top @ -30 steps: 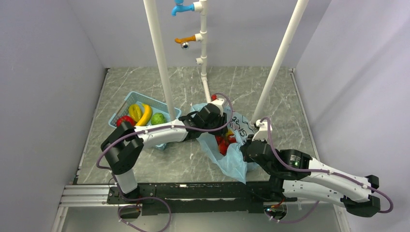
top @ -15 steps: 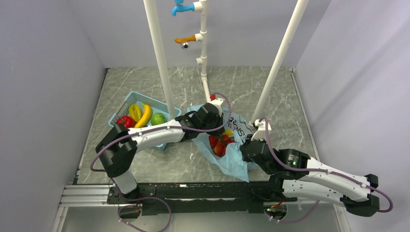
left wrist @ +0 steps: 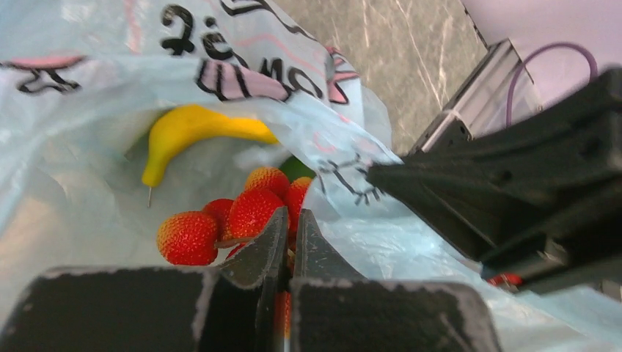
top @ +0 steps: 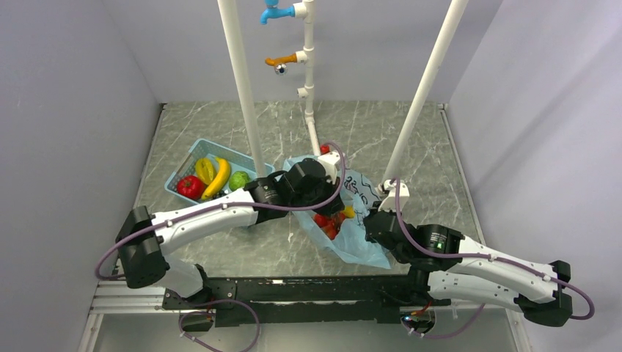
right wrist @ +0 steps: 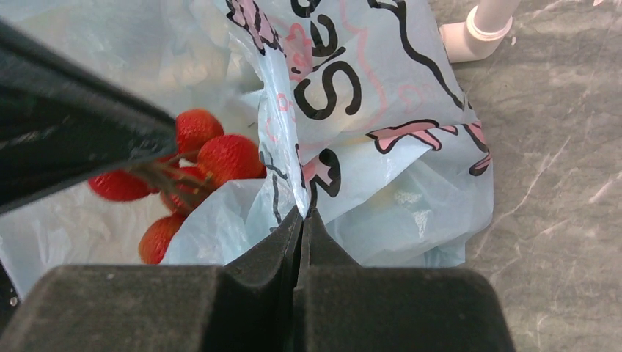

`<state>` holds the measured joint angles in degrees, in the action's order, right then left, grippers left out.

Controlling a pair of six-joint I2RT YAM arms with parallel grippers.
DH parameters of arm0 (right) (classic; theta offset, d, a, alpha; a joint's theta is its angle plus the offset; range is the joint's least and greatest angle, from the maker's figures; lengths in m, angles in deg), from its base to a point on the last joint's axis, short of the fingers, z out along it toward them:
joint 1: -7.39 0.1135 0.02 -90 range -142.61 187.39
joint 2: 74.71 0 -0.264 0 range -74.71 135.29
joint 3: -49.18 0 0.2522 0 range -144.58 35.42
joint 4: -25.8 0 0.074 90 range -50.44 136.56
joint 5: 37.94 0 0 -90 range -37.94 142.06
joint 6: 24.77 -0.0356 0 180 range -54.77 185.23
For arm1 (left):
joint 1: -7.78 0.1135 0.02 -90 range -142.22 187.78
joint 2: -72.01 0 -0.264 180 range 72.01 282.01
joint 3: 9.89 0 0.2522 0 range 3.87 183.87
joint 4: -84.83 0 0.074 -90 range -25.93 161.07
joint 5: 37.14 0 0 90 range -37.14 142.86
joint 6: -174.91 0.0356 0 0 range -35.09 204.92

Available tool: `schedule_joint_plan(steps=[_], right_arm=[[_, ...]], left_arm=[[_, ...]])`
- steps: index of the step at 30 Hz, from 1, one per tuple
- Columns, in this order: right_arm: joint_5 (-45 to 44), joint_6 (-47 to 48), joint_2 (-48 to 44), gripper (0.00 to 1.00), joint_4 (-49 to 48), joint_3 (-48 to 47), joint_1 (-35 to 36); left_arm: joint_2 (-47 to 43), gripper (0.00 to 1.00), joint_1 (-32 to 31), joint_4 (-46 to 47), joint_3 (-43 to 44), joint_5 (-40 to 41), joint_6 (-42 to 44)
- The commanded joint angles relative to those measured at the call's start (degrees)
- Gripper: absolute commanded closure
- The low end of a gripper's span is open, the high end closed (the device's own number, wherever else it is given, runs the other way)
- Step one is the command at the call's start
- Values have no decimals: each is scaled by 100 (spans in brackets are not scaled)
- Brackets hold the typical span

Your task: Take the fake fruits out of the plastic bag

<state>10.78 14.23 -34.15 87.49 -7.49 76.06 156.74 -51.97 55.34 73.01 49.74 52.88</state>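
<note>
Red, glossy fake fruits (left wrist: 249, 213) lie bunched together low in the plastic bag (top: 361, 246), which sprawls on the grey marbled table (top: 440, 161) near the middle, just right of the blue basket (top: 183, 163). A yellow banana (left wrist: 198, 128) rests on the far side of them inside the bag, and a scrap of dark green shows behind the red pieces. The left gripper (left wrist: 291, 220) reaches down through the bag's mouth, its fingers closed to a hairline gap right over the bunch. The right wrist view shows thin brown stalks (right wrist: 165, 176) running from the red pieces up to its tip, so it appears to have the bunch pinched by the stalk rather than by a slippery body, a sensible hold for hard, shiny plastic. The right gripper (right wrist: 302, 216) is clamped fully on a fold at the bag's right side, with the film pressed between its fingers. It is most likely there to keep the mouth open and anchor the light, crinkly film so that it does not ride up with the fruit. None of this bunch is out yet. The basket to the left holds a banana, a red piece and a green one, and looks a likely place for them to go.
</note>
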Motion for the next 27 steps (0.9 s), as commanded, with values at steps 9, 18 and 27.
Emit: schedule_joint_plan(steps=[9,18,27], right_arm=[[178,345,132,100,-517,1,-1],[1248,1284,-693,100,-1999,583,-6],[360,843,-139,100,-1001,175,-8]], left_arm=[[-1547,100,-424,95,395,1518,390],[-1683,100,-428,1182,104,1713,695],[-2584,100,-418,1397,-79,1080,179]])
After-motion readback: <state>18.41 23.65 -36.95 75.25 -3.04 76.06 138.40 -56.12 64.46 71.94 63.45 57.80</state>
